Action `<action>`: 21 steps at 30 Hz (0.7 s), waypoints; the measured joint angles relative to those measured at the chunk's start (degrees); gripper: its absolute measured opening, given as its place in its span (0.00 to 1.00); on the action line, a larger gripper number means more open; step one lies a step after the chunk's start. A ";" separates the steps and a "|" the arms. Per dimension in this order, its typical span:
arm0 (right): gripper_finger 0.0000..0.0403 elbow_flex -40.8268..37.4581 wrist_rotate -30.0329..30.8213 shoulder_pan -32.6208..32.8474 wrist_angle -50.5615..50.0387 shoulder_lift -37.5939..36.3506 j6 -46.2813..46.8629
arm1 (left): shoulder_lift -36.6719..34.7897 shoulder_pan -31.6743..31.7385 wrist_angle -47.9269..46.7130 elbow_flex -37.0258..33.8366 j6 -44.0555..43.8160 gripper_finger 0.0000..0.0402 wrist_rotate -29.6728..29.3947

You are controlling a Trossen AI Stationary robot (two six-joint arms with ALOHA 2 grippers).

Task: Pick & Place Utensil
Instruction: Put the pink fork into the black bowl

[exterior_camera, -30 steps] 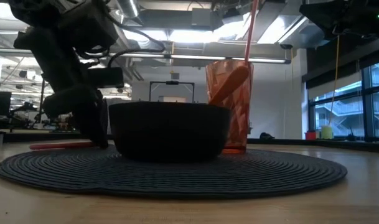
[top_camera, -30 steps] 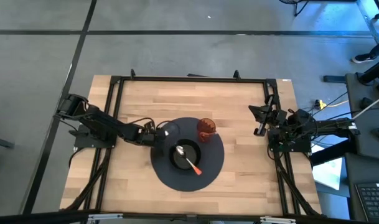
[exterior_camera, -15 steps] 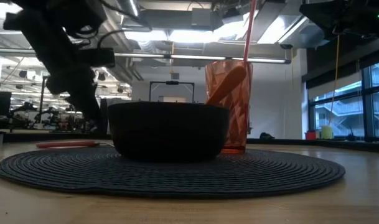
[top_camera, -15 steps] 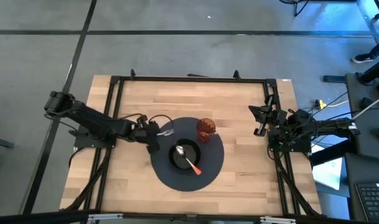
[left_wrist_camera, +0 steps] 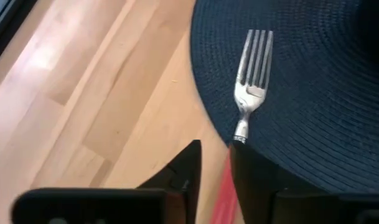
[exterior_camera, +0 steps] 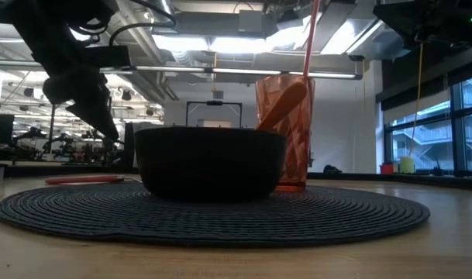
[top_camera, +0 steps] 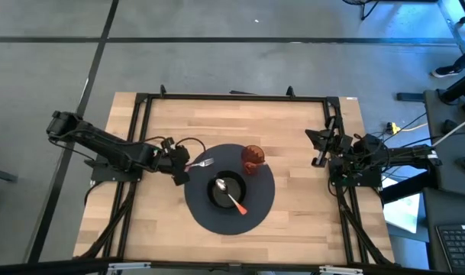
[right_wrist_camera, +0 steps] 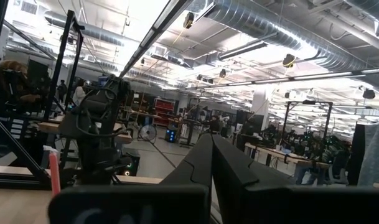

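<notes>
A fork point(top_camera: 201, 162) with silver tines and a red handle lies flat. Its tines point(left_wrist_camera: 254, 53) rest on the dark round placemat's point(top_camera: 256, 216) left edge, and its handle point(exterior_camera: 80, 180) runs onto the wood. My left gripper point(top_camera: 180, 166) hovers above the handle end, raised off the table point(exterior_camera: 109, 130). Its fingers stand a narrow gap apart point(left_wrist_camera: 215, 180), with the red handle showing below between them. My right gripper point(top_camera: 321, 150) waits at the table's right side, shut point(right_wrist_camera: 211, 155).
A black bowl point(exterior_camera: 211, 163) sits in the middle of the placemat and holds an orange-handled spoon point(top_camera: 232, 195). An orange tumbler point(top_camera: 253, 156) with a utensil in it point(exterior_camera: 286, 132) stands behind the bowl. Bare wood lies on the table's left, near and right sides.
My left gripper has risen from the table beside the fork's handle and drawn back toward the table's left edge. The fork lies flat, with its tines on the placemat's left edge.
</notes>
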 joint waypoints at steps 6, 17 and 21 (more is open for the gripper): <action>0.02 0.00 -0.02 0.00 0.00 0.00 0.00 | 0.02 -1.99 -0.35 0.00 0.00 0.34 -1.44; 0.02 0.00 -0.01 -0.01 0.01 0.01 1.46 | 0.04 -0.22 -1.56 0.00 0.63 0.42 7.47; 0.02 0.00 0.01 0.00 0.12 0.02 1.49 | 0.07 2.08 -6.25 0.00 1.76 0.44 14.33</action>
